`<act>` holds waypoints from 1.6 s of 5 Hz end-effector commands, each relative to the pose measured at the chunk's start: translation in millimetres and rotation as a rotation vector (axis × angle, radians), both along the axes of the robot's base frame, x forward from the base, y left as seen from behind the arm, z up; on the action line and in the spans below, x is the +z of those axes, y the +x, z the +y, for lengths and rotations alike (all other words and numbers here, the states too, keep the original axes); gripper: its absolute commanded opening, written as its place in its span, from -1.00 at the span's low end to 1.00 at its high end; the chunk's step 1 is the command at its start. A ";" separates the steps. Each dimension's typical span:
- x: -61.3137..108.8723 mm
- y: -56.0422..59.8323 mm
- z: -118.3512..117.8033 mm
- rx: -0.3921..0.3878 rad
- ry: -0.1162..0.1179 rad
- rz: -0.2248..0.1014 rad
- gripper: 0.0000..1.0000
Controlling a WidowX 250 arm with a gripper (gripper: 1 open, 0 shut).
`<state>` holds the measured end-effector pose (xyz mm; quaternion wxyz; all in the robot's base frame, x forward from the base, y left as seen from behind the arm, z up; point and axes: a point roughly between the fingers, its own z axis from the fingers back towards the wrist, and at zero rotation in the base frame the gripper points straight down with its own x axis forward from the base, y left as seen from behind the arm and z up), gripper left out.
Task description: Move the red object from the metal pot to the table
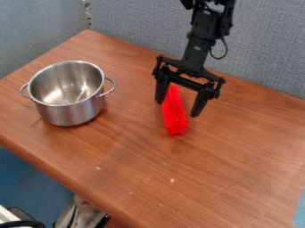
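The table (143, 165) was a broad wood-grain top, and the metal pot (68, 92) sat toward its nine o'clock side, empty as far as its shiny inside showed. The red object (174, 113) was not in it: it lay on the bare wood at about three o'clock of the pot, well apart from it, so the move was still to be made. The end effector (186, 95) hung over the bar's far end with its jaws spread wide, pointing steeply down, the two black fingers straddling the bar; whether either finger touched it could not be told from this angle.

The bar looked like rigid, light plastic, unlikely to bend or break. Its ridged long sides should give the fingers some bite, though smooth plastic can slip under a shallow pinch. Being long and narrow, it would be best taken across its narrow width near the middle, so it would not swing or tip from one end
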<state>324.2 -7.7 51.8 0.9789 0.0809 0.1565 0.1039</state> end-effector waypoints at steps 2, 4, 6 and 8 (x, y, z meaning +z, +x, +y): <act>-18.1 9.0 24.7 0.019 -0.013 -0.035 1.00; -31.9 8.7 35.7 0.068 0.008 -0.044 1.00; -34.3 0.7 35.5 0.070 0.060 -0.061 1.00; -37.1 -5.7 46.2 0.130 0.062 -0.065 1.00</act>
